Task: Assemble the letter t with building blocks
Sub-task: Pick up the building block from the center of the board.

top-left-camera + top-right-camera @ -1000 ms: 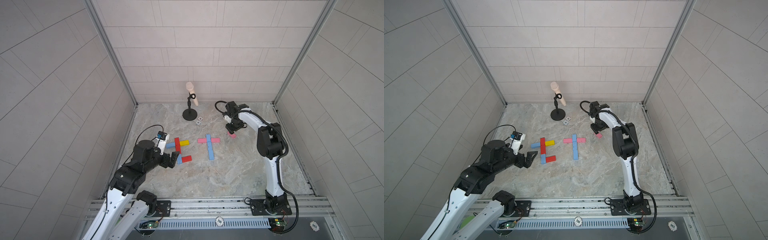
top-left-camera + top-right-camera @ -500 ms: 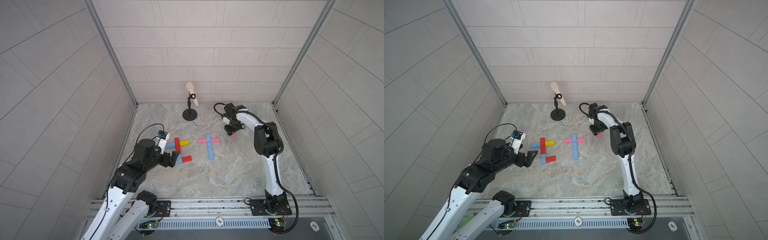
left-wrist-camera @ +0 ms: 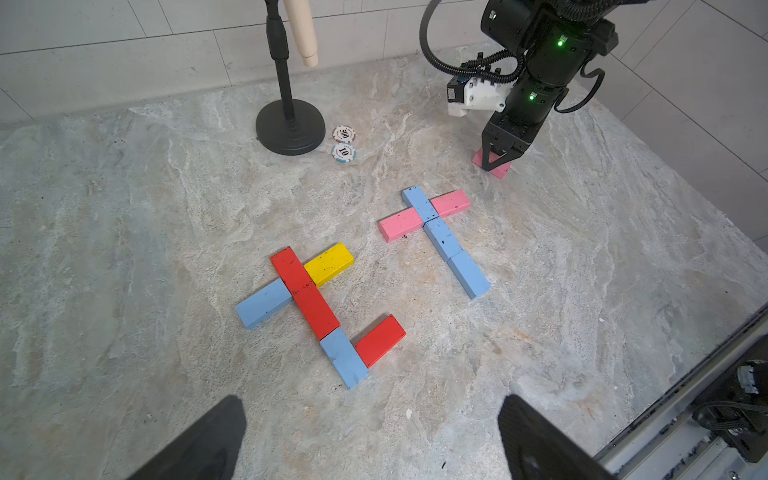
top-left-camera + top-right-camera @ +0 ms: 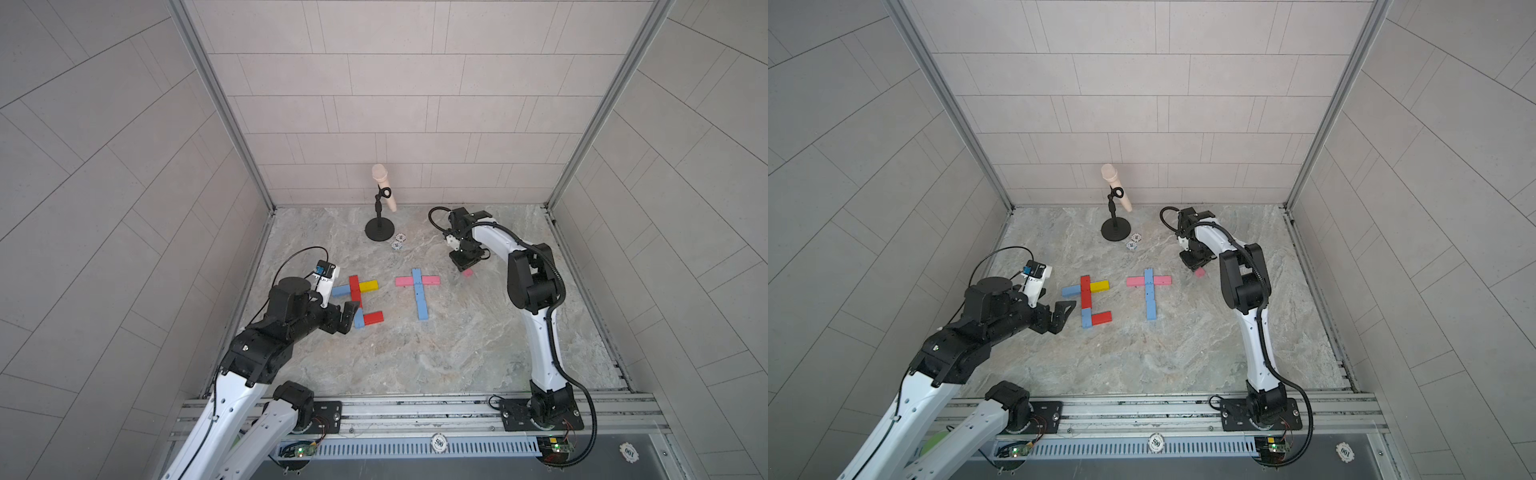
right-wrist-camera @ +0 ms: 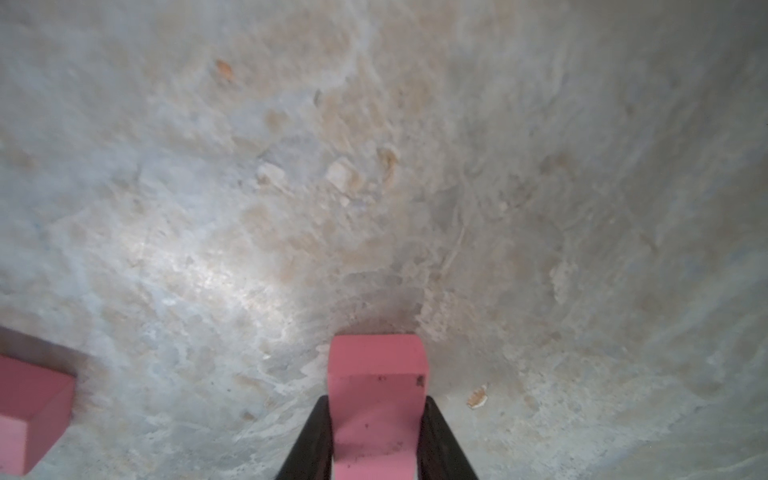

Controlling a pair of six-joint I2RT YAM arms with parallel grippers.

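My right gripper (image 5: 377,400) points down at the marble floor, and its black fingers press both long sides of a pink building block (image 5: 378,361) lying there. Both top views show this gripper (image 4: 464,266) at the back right with the pink block (image 4: 468,272) peeking out below it. A t of light blue blocks (image 4: 419,297) and pink blocks (image 4: 405,281) lies mid-floor. To its left lies a second figure of red (image 4: 354,288), yellow (image 4: 368,286) and light blue (image 4: 341,290) blocks. My left gripper (image 3: 372,405) hovers open just left of that figure.
A black microphone stand (image 4: 379,228) stands at the back, with two white poker chips (image 4: 398,241) beside its base. Another pink block's end (image 5: 29,407) shows in the right wrist view. Tiled walls close in the floor on three sides. A metal rail (image 4: 415,409) runs along the front.
My right gripper has come down over the pink block and its jaws have closed in against it. The left arm has not moved.
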